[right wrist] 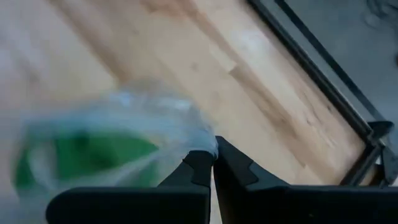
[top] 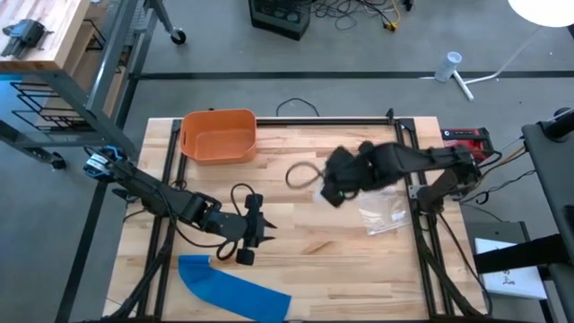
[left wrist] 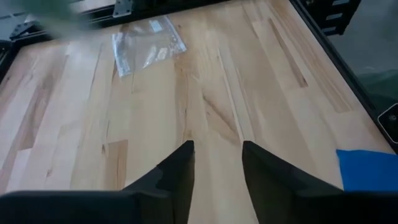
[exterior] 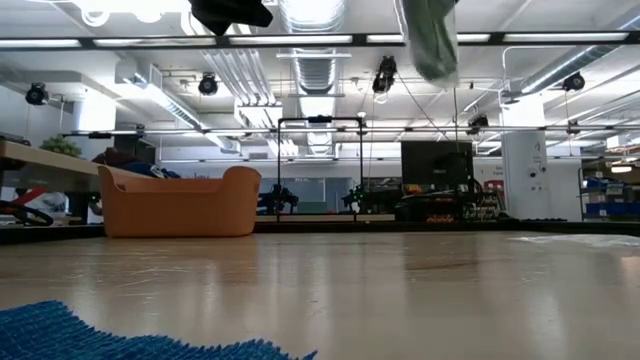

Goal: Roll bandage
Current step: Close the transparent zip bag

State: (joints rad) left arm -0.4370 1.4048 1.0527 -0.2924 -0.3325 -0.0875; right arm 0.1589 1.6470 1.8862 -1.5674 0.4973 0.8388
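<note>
A wooden table [top: 305, 247] seen from above, with two dark robot arms reaching in from its left and right sides. The right gripper [right wrist: 213, 157] hovers above the middle of the table, a little toward the right. Its fingers are pinched together on the edge of a clear plastic bag [right wrist: 112, 146], which hangs below it in the air. Inside the bag sits a green bandage [right wrist: 87, 155], blurred, so its shape, its long axis and the way it points cannot be made out. From table height the bag appears as a pale greenish bundle [exterior: 432, 40] dangling high above the tabletop.

The left gripper [left wrist: 217, 165] is well above the near left part of the table, pointing toward the right. Its two fingers stand a narrow gap apart with nothing between them, only bare wood below.

A second clear plastic bag [top: 384, 215], flat, lies on the table on the right side, just below the right arm. A blue cloth [top: 229, 287] lies at the near edge, left of centre, its long side running left to right. An orange bin [top: 218, 135] stands at the far left of the table. A loop of thin cable [top: 303, 175] sticks out from the right gripper, above the table.
</note>
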